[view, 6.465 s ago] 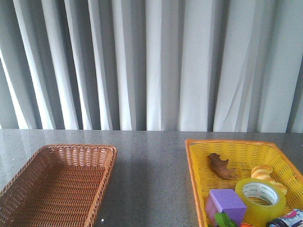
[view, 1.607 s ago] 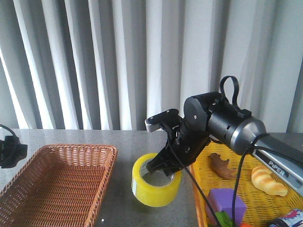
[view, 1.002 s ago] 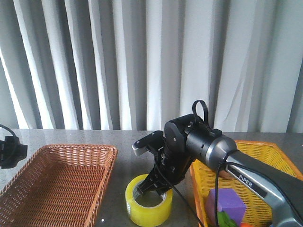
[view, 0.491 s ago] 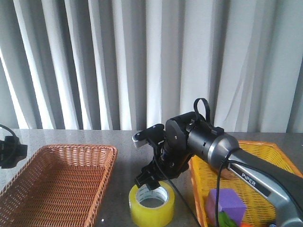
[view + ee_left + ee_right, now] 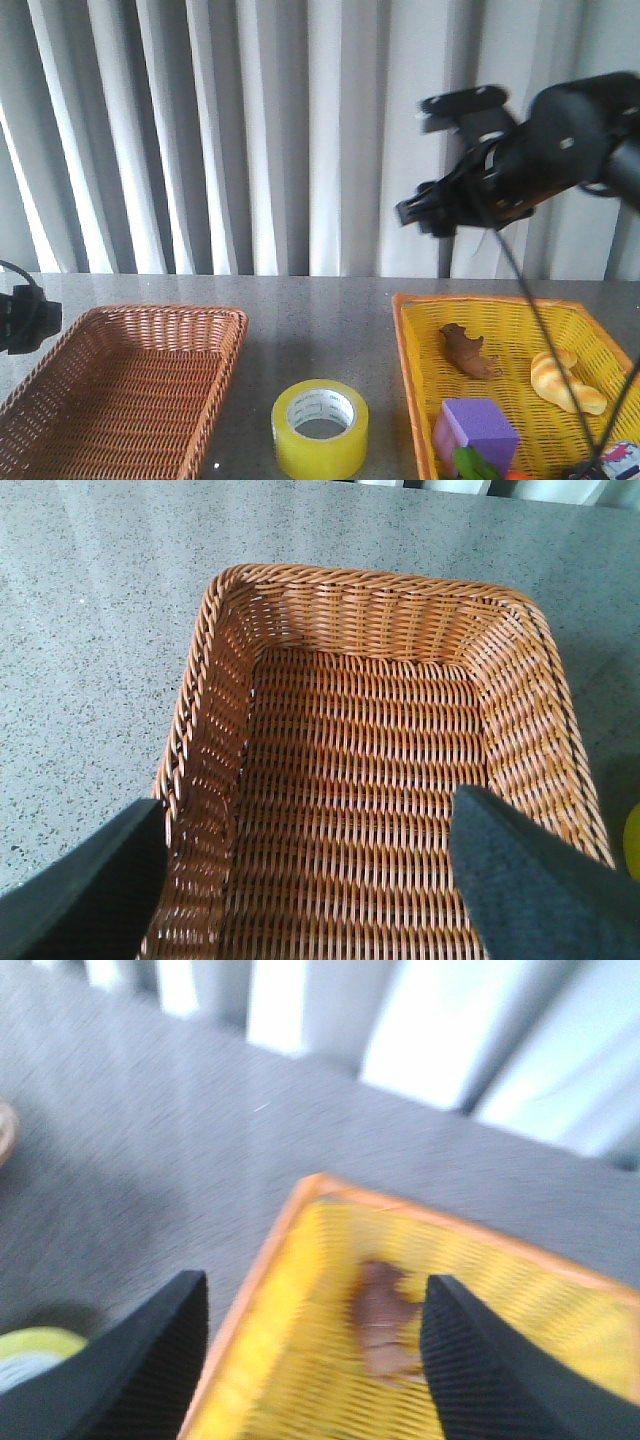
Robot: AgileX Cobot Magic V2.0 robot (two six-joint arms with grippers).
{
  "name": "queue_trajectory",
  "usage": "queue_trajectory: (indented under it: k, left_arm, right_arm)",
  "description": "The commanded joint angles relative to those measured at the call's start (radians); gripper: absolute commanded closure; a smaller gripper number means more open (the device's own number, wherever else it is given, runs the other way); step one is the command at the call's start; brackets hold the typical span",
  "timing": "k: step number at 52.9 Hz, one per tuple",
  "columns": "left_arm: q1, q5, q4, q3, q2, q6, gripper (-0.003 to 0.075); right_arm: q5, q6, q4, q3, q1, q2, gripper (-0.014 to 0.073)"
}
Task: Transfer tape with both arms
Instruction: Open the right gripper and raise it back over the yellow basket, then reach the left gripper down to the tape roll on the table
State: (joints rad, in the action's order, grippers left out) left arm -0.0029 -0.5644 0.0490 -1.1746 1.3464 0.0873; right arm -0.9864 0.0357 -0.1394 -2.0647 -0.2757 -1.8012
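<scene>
The yellow tape roll stands on the grey table between the two baskets, its white core facing up. A sliver of the tape shows in the right wrist view and at the edge of the left wrist view. My right gripper is high above the yellow basket, far from the tape; in the right wrist view the gripper is open and empty. My left gripper is open and empty over the brown basket; only a bit of the left arm shows in the front view.
The brown wicker basket on the left holds nothing. The yellow basket holds a brown toy, a croissant toy, a purple block and small items at the front edge. Grey curtains hang behind the table.
My right gripper has let go of the tape on the table between the baskets and has risen quickly up and to the right. The left arm has come down over the brown basket and opened its gripper.
</scene>
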Motion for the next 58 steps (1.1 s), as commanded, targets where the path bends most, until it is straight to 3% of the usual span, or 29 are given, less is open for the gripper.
queue_trajectory:
  k: [1,11,18,28,34,43,52,58]
  left_arm:
    - [-0.009,0.075,0.018,-0.037,-0.027,0.005,0.0150]
    - [-0.009,0.085,0.018,-0.037,-0.027,0.005,0.0150]
    - [-0.009,0.095,0.018,-0.037,-0.027,0.005,0.0150]
    - [-0.039,0.096,0.014,-0.037,-0.029,-0.029,0.0150]
    - [-0.104,0.110,0.015,-0.039,-0.029,-0.131,0.0150]
    - [-0.159,0.123,0.062,-0.064,-0.029,-0.123,0.0150]
    - [-0.160,0.058,0.201,-0.221,-0.024,-0.139,0.0150]
    - [-0.173,-0.059,0.230,-0.420,0.023,-0.165,0.0156]
  right_arm:
    - [0.037,0.007,-0.001,-0.032,0.087,0.129,0.0240]
    - [0.013,-0.004,0.025,-0.011,0.187,0.232,0.0439]
    - [0.028,-0.022,0.022,0.093,0.220,0.282,0.0606]
    - [0.122,-0.023,0.022,0.326,0.257,0.345,0.0601]
    - [0.283,0.008,0.013,0.488,0.267,0.423,0.0599]
    - [0.484,0.015,-0.021,0.649,0.267,0.535,0.0599]
    - [0.490,0.015,-0.089,0.680,0.267,0.576,0.0599]
    - [0.490,0.013,-0.108,0.680,0.267,0.586,0.0599]
